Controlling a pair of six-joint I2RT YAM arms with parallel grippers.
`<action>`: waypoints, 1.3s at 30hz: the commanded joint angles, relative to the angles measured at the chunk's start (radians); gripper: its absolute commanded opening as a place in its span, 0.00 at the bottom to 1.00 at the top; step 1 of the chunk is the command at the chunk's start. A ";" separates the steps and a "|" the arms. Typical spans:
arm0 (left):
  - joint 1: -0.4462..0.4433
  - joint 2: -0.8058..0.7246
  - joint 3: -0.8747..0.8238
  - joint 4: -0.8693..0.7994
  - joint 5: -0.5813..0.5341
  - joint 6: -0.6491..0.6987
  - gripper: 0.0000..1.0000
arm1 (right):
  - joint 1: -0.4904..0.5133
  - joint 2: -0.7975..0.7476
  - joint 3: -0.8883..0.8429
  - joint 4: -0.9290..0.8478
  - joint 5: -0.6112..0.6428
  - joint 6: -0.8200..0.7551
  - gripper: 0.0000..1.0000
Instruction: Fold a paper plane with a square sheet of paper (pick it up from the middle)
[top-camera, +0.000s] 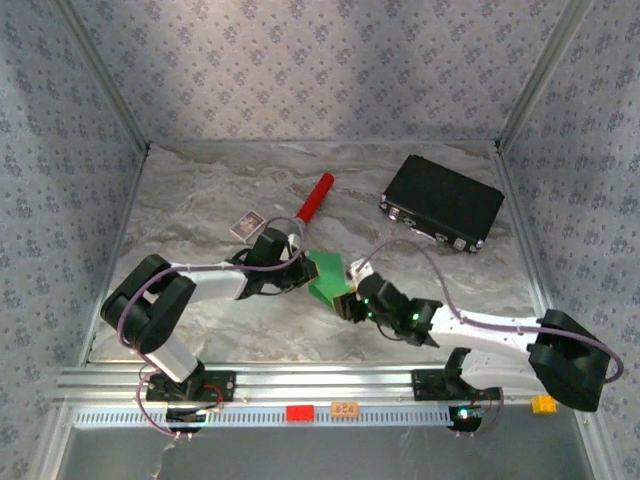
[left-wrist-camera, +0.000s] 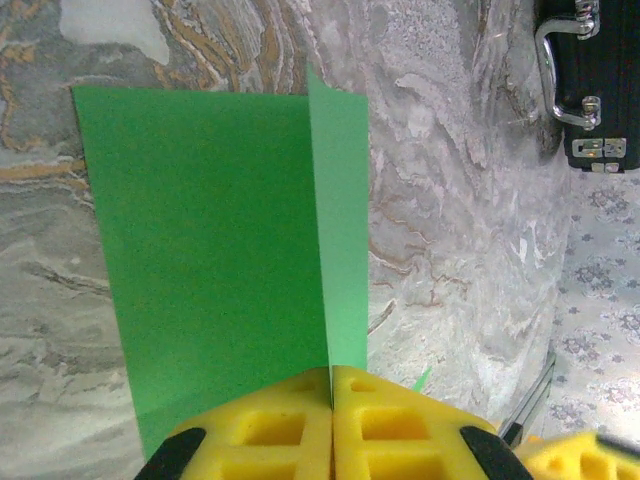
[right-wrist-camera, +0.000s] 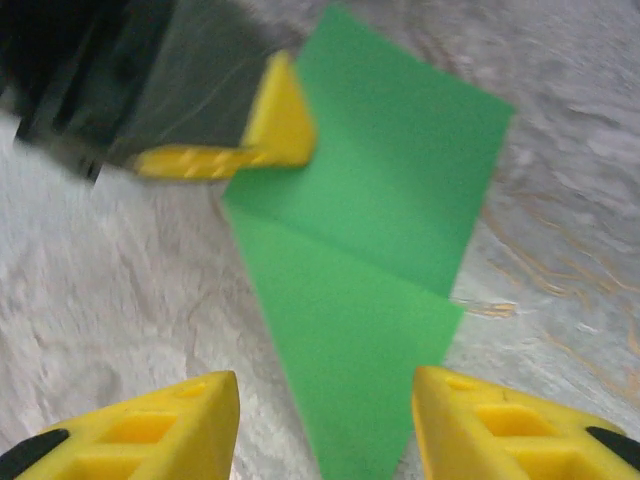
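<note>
The square sheet of paper (top-camera: 328, 277) is bright green and lies between the two grippers near the table's middle. In the left wrist view the sheet of paper (left-wrist-camera: 220, 250) is bent along a crease, with a narrow strip standing up. My left gripper (left-wrist-camera: 331, 372) is shut on that crease, yellow pads pressed together. My left gripper (top-camera: 305, 268) sits at the sheet's left edge. My right gripper (right-wrist-camera: 325, 420) is open, its fingers either side of the sheet's near corner (right-wrist-camera: 350, 400) without touching it. My right gripper (top-camera: 350, 300) sits at the sheet's lower right. The paper plane is not finished yet.
A red cylinder (top-camera: 315, 198) lies just behind the sheet. A small printed card (top-camera: 247, 224) is to its left. A black case (top-camera: 441, 203) sits at the back right, and the black case (left-wrist-camera: 590, 80) also appears in the left wrist view. Patterned walls surround the marbled table (top-camera: 200, 190).
</note>
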 joint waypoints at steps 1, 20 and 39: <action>-0.008 -0.025 0.014 -0.011 -0.008 -0.005 0.09 | 0.100 0.058 -0.003 0.091 0.226 -0.230 0.50; -0.011 -0.029 0.031 -0.027 0.003 0.008 0.11 | 0.198 0.337 0.086 0.092 0.424 -0.299 0.39; -0.017 -0.024 0.042 -0.026 0.015 0.017 0.08 | 0.200 0.363 0.088 0.074 0.446 -0.284 0.25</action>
